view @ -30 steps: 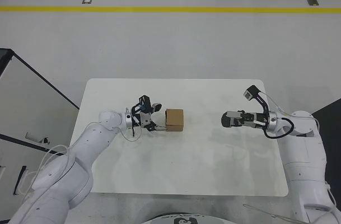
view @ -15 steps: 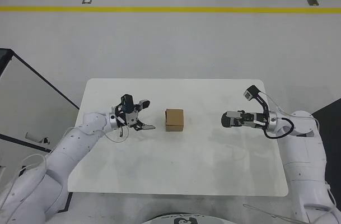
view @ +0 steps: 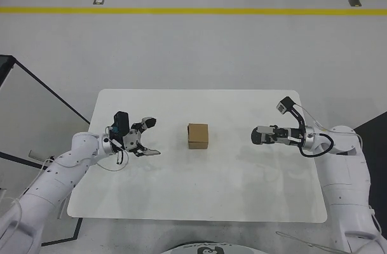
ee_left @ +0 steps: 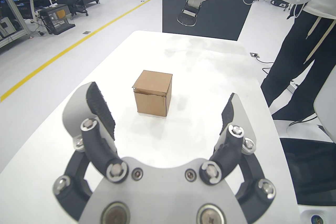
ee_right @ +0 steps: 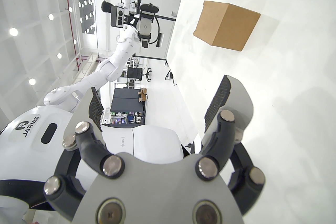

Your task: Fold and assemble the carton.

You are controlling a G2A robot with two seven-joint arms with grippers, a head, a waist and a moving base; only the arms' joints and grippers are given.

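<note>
A small brown carton [view: 197, 135] stands closed as a cube near the middle of the white table [view: 244, 190]. My left gripper [view: 154, 135] hovers open to its left, well apart from it, with nothing between its fingers [ee_left: 101, 107]. From the left wrist the carton [ee_left: 153, 93] faces me, its top flap edge slightly raised at the near side. My right gripper [view: 254, 135] hangs to the carton's right, open and empty, turned on its side. The right wrist view has the carton [ee_right: 225, 25] ahead of the open right gripper [ee_right: 160, 86].
The table's edges lie near both arms, with bare tabletop all around the carton. A black-framed panel [view: 15, 95] stands off the table's left side. A dark screen [ee_left: 204, 17] stands behind the far end of the table.
My left gripper has drawn back leftward from the carton, from almost touching it to a clear gap. The carton and the right arm have stayed put.
</note>
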